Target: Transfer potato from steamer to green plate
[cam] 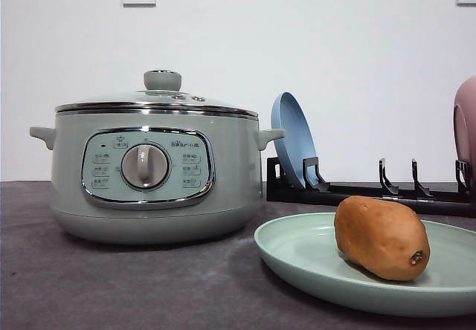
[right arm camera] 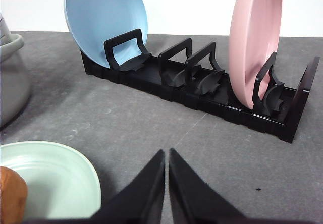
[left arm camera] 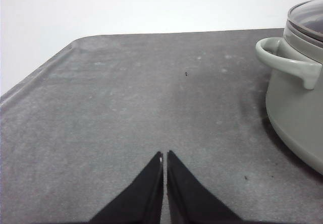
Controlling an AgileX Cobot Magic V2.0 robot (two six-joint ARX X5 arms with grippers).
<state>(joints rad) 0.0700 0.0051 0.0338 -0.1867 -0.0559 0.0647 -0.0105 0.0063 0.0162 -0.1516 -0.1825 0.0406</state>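
The orange-brown potato (cam: 381, 238) lies on the pale green plate (cam: 297, 259) at the front right of the table; a sliver of the potato (right arm camera: 11, 193) and the plate (right arm camera: 55, 176) also show in the right wrist view. The sage-green steamer (cam: 152, 170) stands at the left with its glass lid on; its side handle (left arm camera: 287, 62) shows in the left wrist view. My left gripper (left arm camera: 164, 156) is shut and empty over bare table beside the steamer. My right gripper (right arm camera: 166, 153) is shut and empty, close beside the plate.
A black dish rack (right arm camera: 202, 90) stands behind the green plate, holding a blue plate (right arm camera: 103, 19) at one end and a pink dish (right arm camera: 255, 37) at the other. Grey table surface (left arm camera: 126, 98) stretches open beside the steamer.
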